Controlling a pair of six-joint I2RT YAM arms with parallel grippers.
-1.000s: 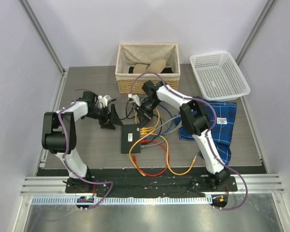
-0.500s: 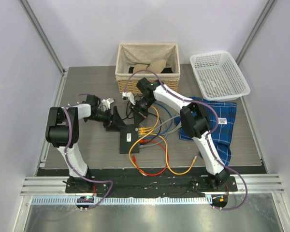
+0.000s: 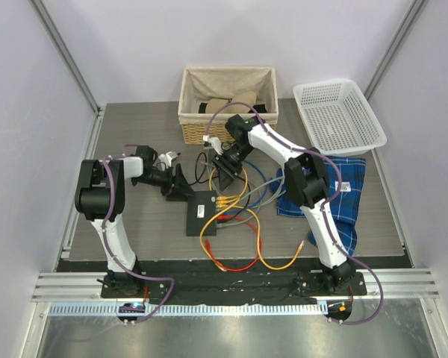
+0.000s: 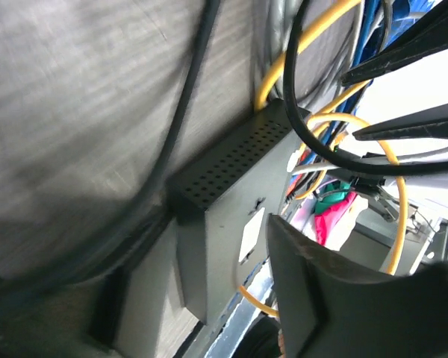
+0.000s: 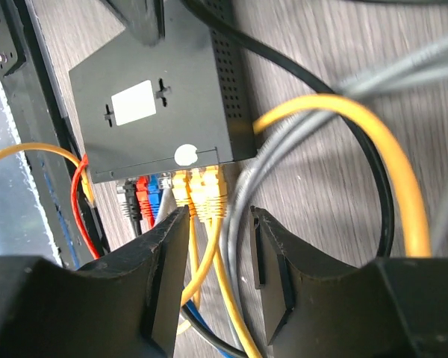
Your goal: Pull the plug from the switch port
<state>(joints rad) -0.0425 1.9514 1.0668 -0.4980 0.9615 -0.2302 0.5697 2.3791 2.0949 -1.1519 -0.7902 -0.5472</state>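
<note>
The switch [image 3: 200, 215] [image 5: 157, 104] is a flat black box with a white label [image 5: 133, 102], lying mid-table. Yellow plugs [image 5: 201, 192], then blue, red and black ones, sit in the sockets on its near-right edge. My right gripper [image 3: 225, 177] [image 5: 218, 231] hangs open just off that row, with the yellow cables [image 5: 209, 261] running between its fingers [image 5: 272, 250]. My left gripper [image 3: 181, 188] stands open at the switch's far left corner. One of its fingers [image 4: 313, 291] lies over the labelled top face [image 4: 224, 224]. I cannot tell whether it touches.
A wicker basket [image 3: 228, 104] stands at the back and a white plastic basket [image 3: 337, 115] at the back right. A blue checked cloth [image 3: 336, 190] lies under the right arm. Orange, red, grey and blue cables [image 3: 246, 257] sprawl to the right of the switch, and a black cable [image 4: 187, 112] runs behind it.
My right gripper has gone from shut to open and now sits over the yellow plugs. My left gripper slid right up to the switch's corner, its jaws narrowing. The switch turned slightly.
</note>
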